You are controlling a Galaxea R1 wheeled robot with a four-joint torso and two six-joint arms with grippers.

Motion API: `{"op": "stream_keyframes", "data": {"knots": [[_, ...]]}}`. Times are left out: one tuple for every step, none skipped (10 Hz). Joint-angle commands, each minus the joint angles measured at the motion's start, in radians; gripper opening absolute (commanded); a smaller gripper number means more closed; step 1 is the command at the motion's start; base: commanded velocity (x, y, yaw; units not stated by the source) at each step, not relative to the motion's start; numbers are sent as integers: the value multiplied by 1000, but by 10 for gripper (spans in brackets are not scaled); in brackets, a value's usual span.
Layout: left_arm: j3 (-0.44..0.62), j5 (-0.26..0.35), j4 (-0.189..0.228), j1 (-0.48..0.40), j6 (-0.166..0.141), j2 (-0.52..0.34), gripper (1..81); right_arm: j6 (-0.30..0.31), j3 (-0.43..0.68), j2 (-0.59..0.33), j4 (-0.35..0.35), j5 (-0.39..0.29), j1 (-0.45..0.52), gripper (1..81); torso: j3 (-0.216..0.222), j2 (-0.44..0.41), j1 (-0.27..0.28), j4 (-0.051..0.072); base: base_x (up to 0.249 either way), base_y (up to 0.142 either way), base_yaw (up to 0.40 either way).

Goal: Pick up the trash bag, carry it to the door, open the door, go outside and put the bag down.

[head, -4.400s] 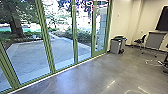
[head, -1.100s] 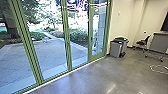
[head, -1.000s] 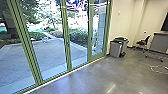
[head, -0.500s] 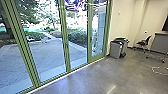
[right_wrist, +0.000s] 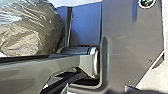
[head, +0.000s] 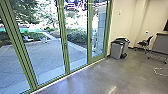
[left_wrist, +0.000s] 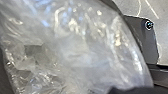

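The translucent trash bag (left_wrist: 75,50) looms large and crinkled in the left wrist view, close to the camera. In the right wrist view the same bag (right_wrist: 30,27) bulges beyond the robot's jointed bar. What grips the bag cannot be made out. Green-framed glass doors (head: 62,37) stand ahead in the head view, with a small handle on one frame; they look closed. Through the glass a paved yard (head: 45,56) shows.
Two grey bins (head: 117,50) stand by the wall at the right end of the glass. Farther right are a dark chair (head: 144,43), a grey desk (head: 160,43) and a white cable (head: 160,72) on the floor. Shrubs and trees grow beyond the yard.
The head camera has turned and moved closer to the glass front: the door frames stand farther left, and the bins and chair look larger.
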Motion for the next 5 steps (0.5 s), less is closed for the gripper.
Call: {"op": "stream_keyframes", "data": {"knots": [[2,60,4,-50,4,-4,10,-18,14,26,-11,-69,37,811,0,0,0,0,150,0,0],[2,58,4,-50,4,-6,10,-18,14,26,-11,-69,37,811,0,0,0,0,150,0,0],[2,52,4,-48,4,-6,10,-18,14,26,-11,-69,37,811,0,0,0,0,162,0,0],[2,47,4,-47,4,-4,10,-18,14,26,-11,-69,37,811,0,0,0,0,165,0,0],[3,35,5,-47,4,-4,10,-18,14,26,-11,-69,37,811,0,0,0,0,169,0,0]]}}
